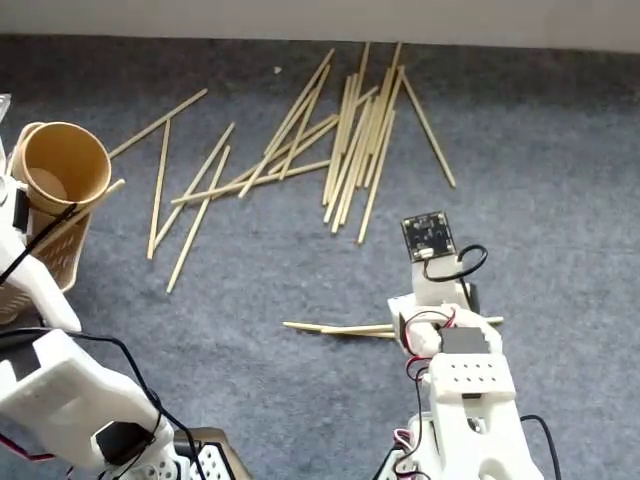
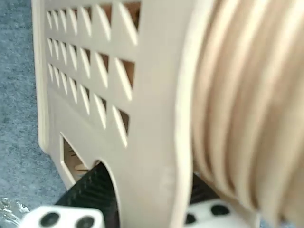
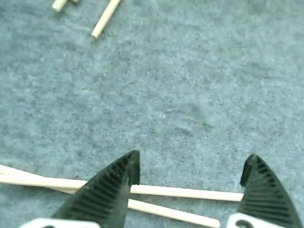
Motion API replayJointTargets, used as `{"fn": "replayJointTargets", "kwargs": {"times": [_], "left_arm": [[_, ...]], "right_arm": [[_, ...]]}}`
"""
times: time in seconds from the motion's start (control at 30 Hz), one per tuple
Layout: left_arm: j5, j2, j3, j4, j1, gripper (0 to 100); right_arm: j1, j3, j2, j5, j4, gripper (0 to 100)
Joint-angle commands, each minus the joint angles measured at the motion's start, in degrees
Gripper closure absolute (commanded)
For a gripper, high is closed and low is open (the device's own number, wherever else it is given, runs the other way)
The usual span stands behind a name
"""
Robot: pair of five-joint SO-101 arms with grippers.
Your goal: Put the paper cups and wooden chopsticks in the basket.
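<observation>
Right gripper (image 3: 192,159) is hanging nose-down, gaping, over two chopsticks (image 3: 185,192) out on the carpet. I'm not making out the left gripper's (image 1: 15,205) grip.

Wooden chopsticks (image 1: 352,150), plastic basket (image 2: 156,142) (matt), rough carpet (image 1: 560,200)

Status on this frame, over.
Right gripper open, astride two chopsticks. Left gripper at basket, paper cups alongside. Loose chopsticks scattered beyond; nothing blocking.

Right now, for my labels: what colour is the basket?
Basket: beige, slotted; left wrist view shows it best.
</observation>
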Motion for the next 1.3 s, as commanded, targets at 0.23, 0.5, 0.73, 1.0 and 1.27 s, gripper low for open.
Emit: {"fn": "replayJointTargets", "kwargs": {"times": [0.23,0.5,0.73,1.0,1.27], "left_arm": [[6.7,-5.2,-1.8,1.6,3.6,100],[17.6,-10.1,-12.4,-2.5,-3.9,99],[17.9,-9.6,-19.9,-3.1,-11.5,95],[12.1,-9.6,-12.4,-3.4,-11.3,88],[12.1,-9.6,-6.9,-7.6,-12.9,99]], "right_arm": [[0.0,-0.5,-0.9,0.6,-1.1,67.6],[-0.1,-0.5,-0.9,0.8,-1.1,67.6],[-0.1,-0.5,-1.0,0.8,-1.1,67.6],[-0.1,-0.5,-0.9,0.8,-1.1,67.6],[-0.1,-0.5,-0.9,0.8,-1.1,67.6]]}}
